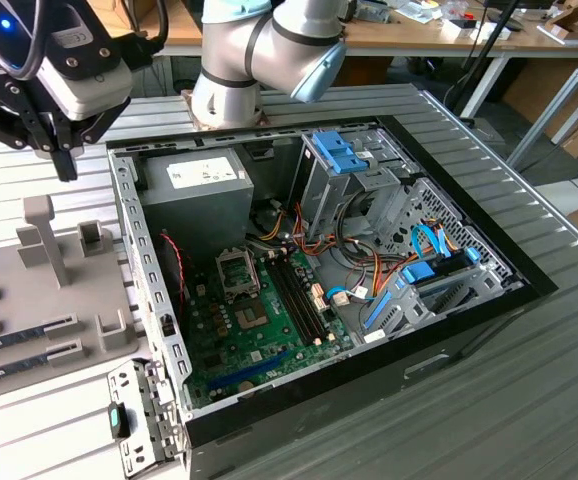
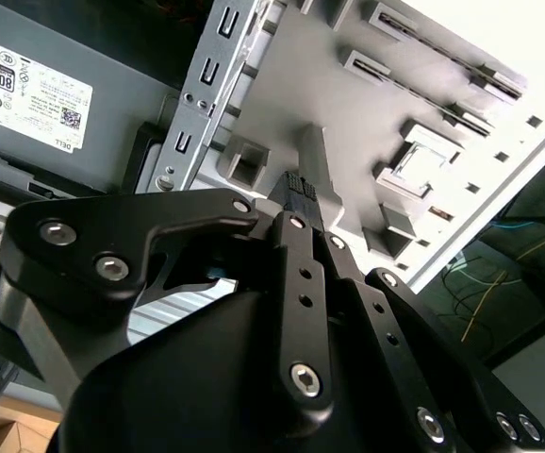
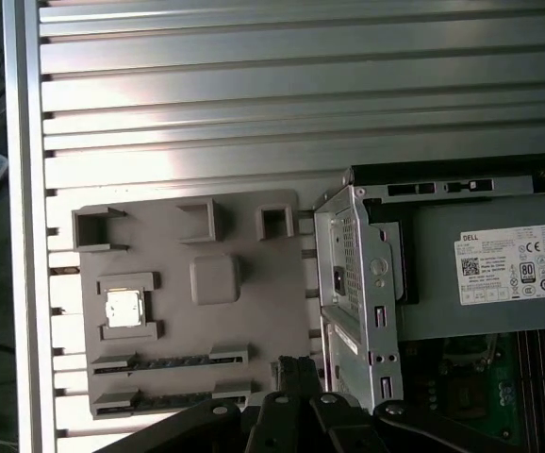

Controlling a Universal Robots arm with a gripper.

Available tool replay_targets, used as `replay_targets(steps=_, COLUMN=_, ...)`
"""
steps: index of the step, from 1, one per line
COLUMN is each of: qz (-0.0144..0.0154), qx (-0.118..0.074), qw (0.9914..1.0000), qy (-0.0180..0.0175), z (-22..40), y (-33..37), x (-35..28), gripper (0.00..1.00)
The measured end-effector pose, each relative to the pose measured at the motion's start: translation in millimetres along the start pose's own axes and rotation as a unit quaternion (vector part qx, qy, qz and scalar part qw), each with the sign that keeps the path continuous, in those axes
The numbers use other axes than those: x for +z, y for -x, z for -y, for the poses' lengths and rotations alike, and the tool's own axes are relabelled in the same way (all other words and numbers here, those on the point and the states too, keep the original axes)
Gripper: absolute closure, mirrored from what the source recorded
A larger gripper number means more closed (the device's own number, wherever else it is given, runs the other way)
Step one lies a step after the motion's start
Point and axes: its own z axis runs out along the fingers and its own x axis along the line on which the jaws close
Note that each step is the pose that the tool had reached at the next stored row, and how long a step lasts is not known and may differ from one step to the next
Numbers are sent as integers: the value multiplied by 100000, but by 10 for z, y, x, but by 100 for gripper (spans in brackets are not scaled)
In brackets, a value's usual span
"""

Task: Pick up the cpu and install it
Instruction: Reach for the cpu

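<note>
Cpu [image 3: 124,307] lay flat in a square pocket of the grey tray [image 3: 254,283], nothing touching it. Two memory sticks [image 3: 173,362] sat in tray slots just beside it. Gripper [image 3: 291,366] hung over the tray's edge by the PC case [image 3: 353,283], fingers pressed together, empty. Case stood just beside tray, w/ power supply [image 3: 499,311] inside, farther off.

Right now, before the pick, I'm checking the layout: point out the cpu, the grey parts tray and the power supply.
cpu [image 3: 124,307]: first wrist view, middle of its metal top.
grey parts tray [image 3: 254,311]: first wrist view, bare flat surface.
power supply [image 1: 194,212]: exterior view, grey face below its label.
</note>
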Motion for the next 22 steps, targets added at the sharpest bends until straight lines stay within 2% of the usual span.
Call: replay_targets(steps=22, qz=0, qx=1, qw=100000, qy=1, z=5, y=-67, x=-1, gripper=89)
